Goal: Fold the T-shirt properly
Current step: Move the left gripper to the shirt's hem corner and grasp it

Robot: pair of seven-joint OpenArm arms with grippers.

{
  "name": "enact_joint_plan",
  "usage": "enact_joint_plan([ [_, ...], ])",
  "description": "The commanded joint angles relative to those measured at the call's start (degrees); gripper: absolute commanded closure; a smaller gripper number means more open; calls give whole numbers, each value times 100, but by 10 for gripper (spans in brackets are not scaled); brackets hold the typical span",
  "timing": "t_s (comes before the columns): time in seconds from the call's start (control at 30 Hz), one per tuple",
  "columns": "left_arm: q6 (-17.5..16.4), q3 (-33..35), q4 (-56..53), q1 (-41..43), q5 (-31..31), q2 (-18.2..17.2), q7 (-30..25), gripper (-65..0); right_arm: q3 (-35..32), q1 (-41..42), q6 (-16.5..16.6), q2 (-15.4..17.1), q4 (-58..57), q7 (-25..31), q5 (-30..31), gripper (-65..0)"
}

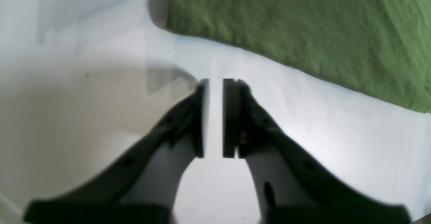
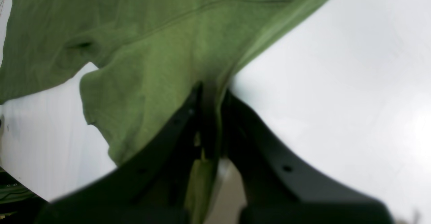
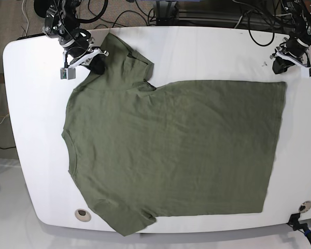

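Olive-green cotton, the T-shirt (image 3: 171, 155) lay spread nearly flat across the white table (image 3: 31, 104), filling most of its surface. Its hem ran along the side nearest the left gripper, and its neck and sleeves pointed toward the side where the right gripper worked. One sleeve reached the table's near edge beside a small round hole (image 3: 82, 213) in the tabletop.

At the shirt's far sleeve, the right gripper (image 2: 211, 92) was pressed together on the fabric. In the right wrist view, the sleeve's shoulder-side edge ran straight into the narrow slot between the two black fingers (image 2: 181, 123), and a strip of green cloth showed below them, so the cloth was pinched between the pads. The sleeve was pulled up and away from the shirt's body, bunching slightly at the shoulder.

Beyond the shirt's far hem corner, the left gripper (image 1: 215, 82) hovered over bare table, apart from the cloth. In the left wrist view its two flat pads (image 1: 230, 116) stood parallel with a thin strip of white table visible between them, so the jaws were slightly parted and held nothing. The shirt's edge lay near the tips but did not touch them.

Behind the table's far edge, black cables (image 3: 197, 13) trailed past both arm bases.
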Motion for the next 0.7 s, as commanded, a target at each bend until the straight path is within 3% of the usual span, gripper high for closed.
enact_joint_plan([
  [0.0, -37, -26, 92, -4, -103, -104, -113, -159, 17, -43, -36, 44, 38, -161, -84, -13],
  [0.17, -63, -176, 110, -22, -112, -104, -122, -382, 17, -43, -36, 44, 38, -161, -84, -13],
  [0.27, -63, -299, 75, -233, -103, -104, -87, -466, 17, -43, -36, 44, 38, -161, -84, -13],
  [0.67, -37, -272, -506, -760, -103, -104, 89, -469, 26, -43, -36, 114, 38, -152, -84, -13],
])
